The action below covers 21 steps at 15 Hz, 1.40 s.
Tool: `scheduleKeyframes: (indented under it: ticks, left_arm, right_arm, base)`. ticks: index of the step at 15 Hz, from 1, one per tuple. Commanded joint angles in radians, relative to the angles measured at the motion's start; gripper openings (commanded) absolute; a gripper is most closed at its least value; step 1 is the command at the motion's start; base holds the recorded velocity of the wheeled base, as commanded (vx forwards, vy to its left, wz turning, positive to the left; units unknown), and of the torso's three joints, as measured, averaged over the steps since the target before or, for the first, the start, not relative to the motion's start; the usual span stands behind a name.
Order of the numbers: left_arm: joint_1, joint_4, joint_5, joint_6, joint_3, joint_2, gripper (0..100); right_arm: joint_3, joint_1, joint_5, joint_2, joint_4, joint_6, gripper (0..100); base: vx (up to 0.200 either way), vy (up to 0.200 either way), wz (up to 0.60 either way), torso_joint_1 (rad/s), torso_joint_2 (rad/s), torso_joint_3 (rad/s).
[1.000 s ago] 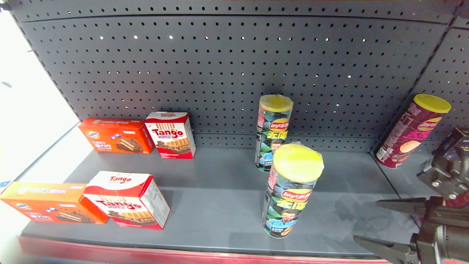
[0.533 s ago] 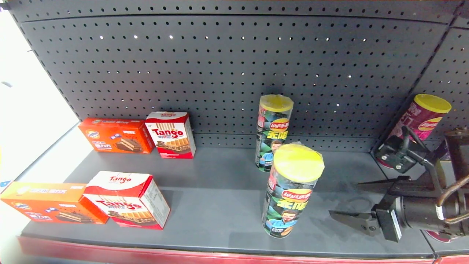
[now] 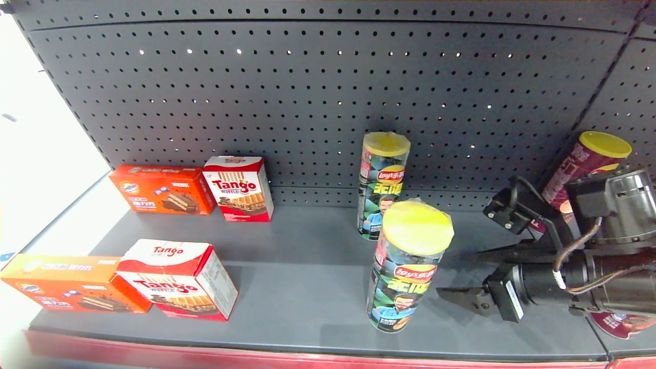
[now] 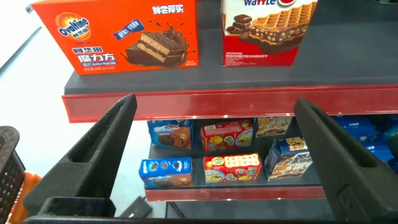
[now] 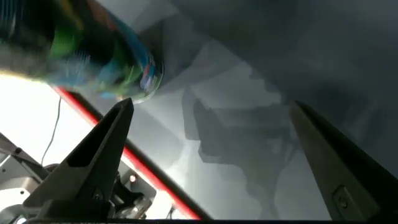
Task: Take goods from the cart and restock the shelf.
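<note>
Standing on the shelf (image 3: 307,277): two green cans (image 3: 383,184) (image 3: 410,266), two orange boxes (image 3: 161,188) (image 3: 72,289), two red boxes (image 3: 240,188) (image 3: 179,279). Right gripper (image 3: 461,273), spread wide, beside the front can; left gripper (image 4: 214,102) also wide.

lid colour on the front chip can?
Yellow. The lid tops the front chip can; the head view shows it best.

Dark grey shelf (image 3: 307,271) with a perforated back panel (image 3: 307,102) and a red front lip (image 3: 256,356).

Left side, two rows:
- Rear: orange box (image 3: 161,189) side by side with wafer box (image 3: 240,188), both close to the back panel.
- Front: second orange box (image 3: 72,284) side by side with second wafer box (image 3: 179,279), near the lip.

Centre-right: two upright chip cans with yellow lids. Rear can (image 3: 382,184) stands close to the back panel, front can (image 3: 407,266) just ahead of it.

Far right, adjoining bay: purple can (image 3: 589,159) with a yellow lid, partly hidden.
</note>
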Motion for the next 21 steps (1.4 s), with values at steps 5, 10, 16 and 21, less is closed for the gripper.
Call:
scheduleKeyframes:
  ticks: [5, 10, 16, 21]
  left_arm:
    - [0.000, 0.000, 0.001, -0.003, 0.000, 0.002, 100]
    - [0.000, 0.000, 0.001, -0.003, -0.002, 0.002, 100]
    - [0.000, 0.000, 0.001, -0.003, -0.002, 0.002, 100]
    - [0.000, 0.000, 0.001, -0.003, -0.002, 0.002, 100]
  right_arm:
    - [-0.027, 0.039, -0.029, 0.076, -0.001, 0.000, 100]
    - [-0.067, 0.062, -0.034, 0.111, -0.001, 0.000, 100]
    - [-0.066, 0.046, -0.034, 0.100, -0.003, 0.000, 100]
    - [-0.070, 0.051, -0.032, 0.109, -0.003, 0.000, 100]
  base:
    - [0.000, 0.000, 0.00, 0.000, 0.00, 0.000]
    - [0.000, 0.000, 0.00, 0.000, 0.00, 0.000]
    - [0.000, 0.000, 0.00, 0.000, 0.00, 0.000]
    - [0.000, 0.000, 0.00, 0.000, 0.00, 0.000]
